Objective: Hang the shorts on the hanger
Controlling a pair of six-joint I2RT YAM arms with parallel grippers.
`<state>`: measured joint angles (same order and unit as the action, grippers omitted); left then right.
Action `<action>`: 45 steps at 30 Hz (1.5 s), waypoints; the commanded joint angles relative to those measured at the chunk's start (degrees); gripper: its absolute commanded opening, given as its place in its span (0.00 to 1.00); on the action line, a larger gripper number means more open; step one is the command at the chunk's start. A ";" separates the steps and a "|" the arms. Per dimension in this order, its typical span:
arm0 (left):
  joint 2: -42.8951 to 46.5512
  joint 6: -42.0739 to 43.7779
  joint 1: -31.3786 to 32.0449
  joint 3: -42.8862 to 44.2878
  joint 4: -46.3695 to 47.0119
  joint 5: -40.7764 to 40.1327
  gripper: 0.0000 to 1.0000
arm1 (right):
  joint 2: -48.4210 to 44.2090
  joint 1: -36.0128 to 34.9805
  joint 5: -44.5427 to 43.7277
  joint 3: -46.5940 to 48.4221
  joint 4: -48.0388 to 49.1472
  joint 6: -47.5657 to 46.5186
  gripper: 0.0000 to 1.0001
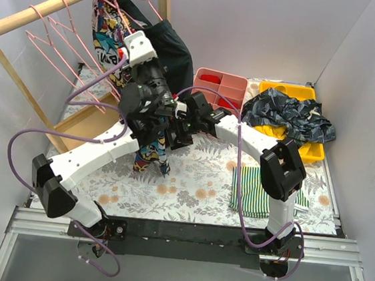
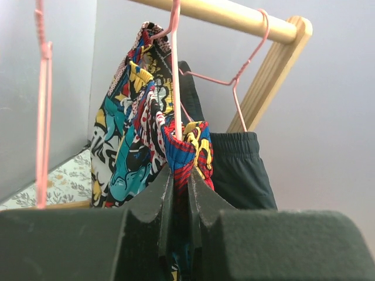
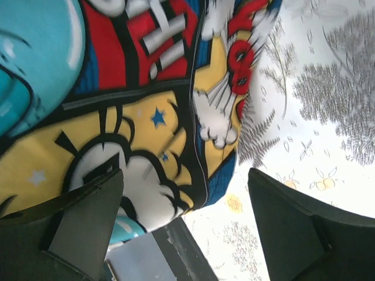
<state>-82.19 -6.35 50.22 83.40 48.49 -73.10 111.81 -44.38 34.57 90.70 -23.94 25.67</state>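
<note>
Grey walls back the wooden rail (image 2: 234, 14) at far left; beneath it the left gripper (image 2: 177, 174) is pinching a fold of the shorts (image 2: 126, 152), which bunch against the hanger (image 2: 174, 76) hooked there. The right gripper (image 3: 184, 175) hangs spread by the lower hem above the table (image 3: 316, 88). Best to ease the fold over the pink wire without dragging the hook off.

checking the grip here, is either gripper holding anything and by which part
The left gripper is shut on the shorts at their gathered ribbed waistband, just below the hanger. The right gripper is open and holds nothing.
</note>
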 commanded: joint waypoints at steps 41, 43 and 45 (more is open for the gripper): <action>-11.33 -36.27 -17.26 13.28 -43.37 17.29 0.13 | -33.67 0.00 -17.42 -21.88 -6.81 0.17 0.94; -10.80 -37.85 -17.26 13.37 -45.40 17.99 0.33 | -34.46 0.00 -18.74 -21.44 -7.08 -0.01 0.94; -9.66 -38.65 -17.26 13.02 -47.69 18.78 0.52 | -34.64 0.00 -19.62 -20.91 -7.69 -0.09 0.95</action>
<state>-96.53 -41.01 33.41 96.36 6.68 -57.23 79.46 -44.36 17.80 68.51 -30.48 25.71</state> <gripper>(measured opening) 0.369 0.943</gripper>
